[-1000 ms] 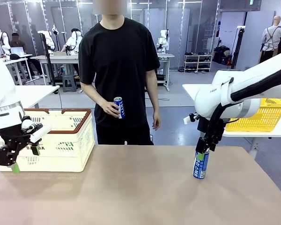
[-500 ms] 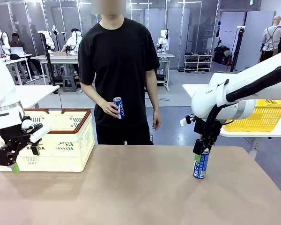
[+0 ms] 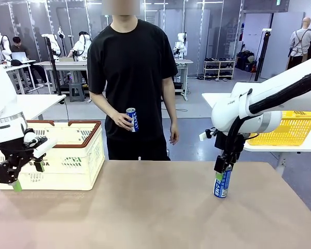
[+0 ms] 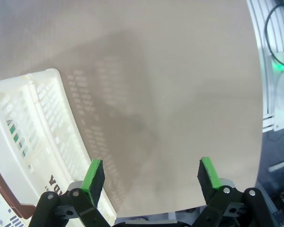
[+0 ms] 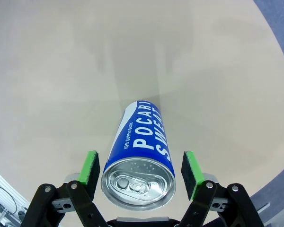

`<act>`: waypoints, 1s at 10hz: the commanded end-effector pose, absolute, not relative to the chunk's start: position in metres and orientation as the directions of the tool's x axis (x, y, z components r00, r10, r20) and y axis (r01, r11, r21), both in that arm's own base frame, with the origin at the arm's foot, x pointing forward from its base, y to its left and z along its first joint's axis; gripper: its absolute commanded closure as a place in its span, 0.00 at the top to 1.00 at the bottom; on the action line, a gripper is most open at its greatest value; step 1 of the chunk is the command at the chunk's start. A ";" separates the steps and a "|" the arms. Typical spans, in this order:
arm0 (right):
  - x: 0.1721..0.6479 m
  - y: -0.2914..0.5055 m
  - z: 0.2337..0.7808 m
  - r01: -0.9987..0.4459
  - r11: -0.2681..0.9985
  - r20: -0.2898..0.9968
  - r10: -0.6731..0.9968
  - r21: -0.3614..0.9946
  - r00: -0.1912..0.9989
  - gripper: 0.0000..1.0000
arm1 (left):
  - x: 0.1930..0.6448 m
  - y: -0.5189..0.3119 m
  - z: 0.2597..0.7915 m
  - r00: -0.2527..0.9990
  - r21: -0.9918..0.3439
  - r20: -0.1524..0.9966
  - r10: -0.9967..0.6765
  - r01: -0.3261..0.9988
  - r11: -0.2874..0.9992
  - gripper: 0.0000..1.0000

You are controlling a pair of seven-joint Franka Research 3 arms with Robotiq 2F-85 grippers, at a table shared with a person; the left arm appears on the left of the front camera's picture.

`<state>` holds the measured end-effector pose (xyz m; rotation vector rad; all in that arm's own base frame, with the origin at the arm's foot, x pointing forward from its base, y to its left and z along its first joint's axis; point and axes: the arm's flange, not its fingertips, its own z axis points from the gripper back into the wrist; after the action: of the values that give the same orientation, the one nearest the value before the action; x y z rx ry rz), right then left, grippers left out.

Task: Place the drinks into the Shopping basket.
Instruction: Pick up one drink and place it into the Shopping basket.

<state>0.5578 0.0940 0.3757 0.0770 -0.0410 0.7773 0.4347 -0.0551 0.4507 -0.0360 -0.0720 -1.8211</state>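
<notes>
A blue-and-white drink can (image 3: 222, 184) stands upright on the right side of the tan worktop (image 3: 145, 212), well apart from the cream shopping basket (image 3: 67, 150) with the brown rim at the far left. The right gripper (image 3: 221, 174) reaches down over the can's silver top. In the right wrist view its fingers (image 5: 90, 173) stand close on either side of the can (image 5: 142, 137), and it cannot be told whether the green pads press the metal. The left gripper (image 3: 26, 174) hangs in front of the basket's near wall, well above the worktop. In the left wrist view its fingers (image 4: 93, 174) are released and spread wide over bare worktop, with nothing between them and the slotted basket (image 4: 33, 109) just beside them. Across the worktop a person in a black T-shirt holds a second can (image 3: 131, 119), also blue and white, at waist height in one hand (image 3: 121, 120).
</notes>
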 end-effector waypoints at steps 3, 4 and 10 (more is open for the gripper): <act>0.564 0.095 0.379 -0.715 0.698 0.050 0.713 0.051 0.700 0.59 | 0.432 -0.057 0.452 -0.238 0.031 0.057 -0.970 0.971 -0.237 1.00; 0.565 0.095 0.380 -0.715 0.698 0.041 0.713 0.045 0.700 0.56 | 0.432 -0.057 0.452 -0.238 0.031 0.057 -0.970 0.971 -0.237 1.00; 0.556 0.119 0.424 -0.740 0.672 -0.007 0.740 -0.022 0.672 0.36 | 0.432 -0.057 0.452 -0.238 0.031 0.057 -0.970 0.971 -0.237 1.00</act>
<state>0.5593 0.1060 0.4003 0.0165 -0.0243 0.8322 0.4347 -0.0551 0.4507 -0.0360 -0.0720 -1.8210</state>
